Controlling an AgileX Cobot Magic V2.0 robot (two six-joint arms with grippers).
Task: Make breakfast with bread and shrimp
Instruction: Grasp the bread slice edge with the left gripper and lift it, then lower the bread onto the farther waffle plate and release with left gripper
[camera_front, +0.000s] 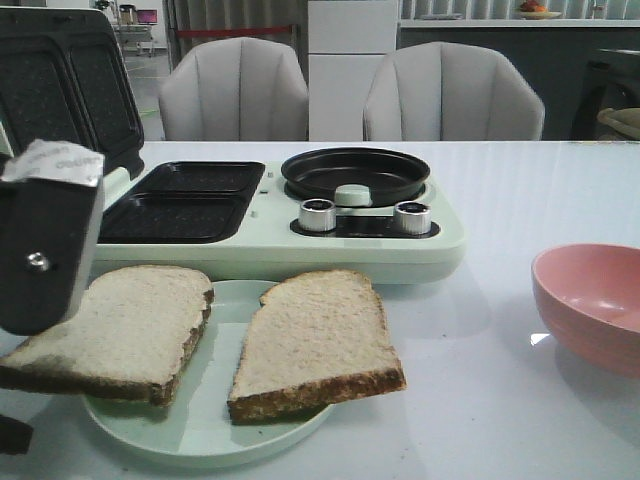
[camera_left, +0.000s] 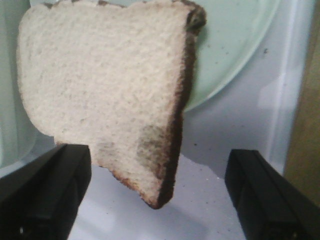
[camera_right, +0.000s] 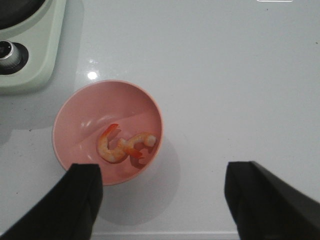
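Note:
Two slices of bread lie on a pale green plate (camera_front: 215, 430): the left slice (camera_front: 120, 330) overhangs the plate's left rim, and the right slice (camera_front: 315, 340) lies beside it. My left gripper (camera_left: 160, 200) is open above the left slice (camera_left: 105, 85), whose crust corner lies between the two fingers without touching them. The shrimp (camera_right: 125, 147), curled and orange-white, lies in a pink bowl (camera_right: 75, 120). My right gripper (camera_right: 162, 200) hovers open above the table just beside that bowl, holding nothing.
A pale green breakfast maker (camera_front: 300, 250) stands behind the plate, its lid (camera_front: 65, 90) raised, with two dark grill wells (camera_front: 185, 200), a round black pan (camera_front: 355, 172) and two knobs (camera_front: 318, 215). The pink bowl (camera_front: 595, 305) sits at the right. Two chairs stand beyond the table.

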